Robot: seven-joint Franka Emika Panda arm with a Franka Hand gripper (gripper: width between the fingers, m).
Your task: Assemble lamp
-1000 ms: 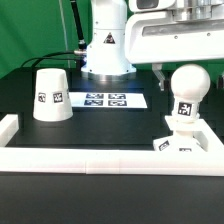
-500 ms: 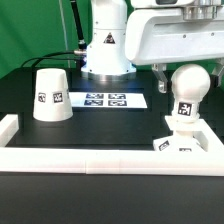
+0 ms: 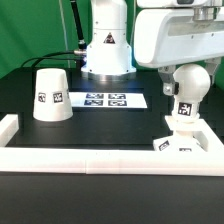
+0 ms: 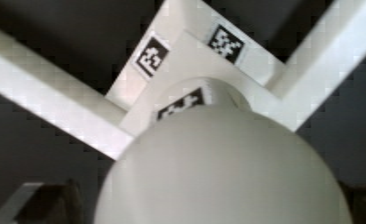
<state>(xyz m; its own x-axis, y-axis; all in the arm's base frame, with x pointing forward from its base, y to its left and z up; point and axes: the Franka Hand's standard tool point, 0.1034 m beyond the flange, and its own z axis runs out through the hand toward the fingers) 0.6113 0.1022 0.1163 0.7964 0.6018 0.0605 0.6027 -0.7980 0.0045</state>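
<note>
The round bulb (image 3: 186, 102) stands upright on its stem in the small square base block (image 3: 180, 144) at the exterior view's right, against the rail corner. My gripper (image 3: 189, 86) is lowered over the bulb's top. Its jaws are open and straddle the bulb, and one finger (image 3: 165, 84) shows on each side of it. In the wrist view the bulb (image 4: 215, 165) fills the lower middle of the picture, with the tagged base block (image 4: 190, 58) beyond it. The conical shade (image 3: 52, 94) stands mouth down at the exterior view's left, far from the gripper.
The marker board (image 3: 110, 100) lies flat in the middle of the table. The long white border rail (image 3: 100, 160) runs along the front with raised ends at both sides. The robot's own pedestal (image 3: 107, 52) stands behind the marker board.
The gripper has turned in place over the bulb. The bulb, base block and shade have not moved.
</note>
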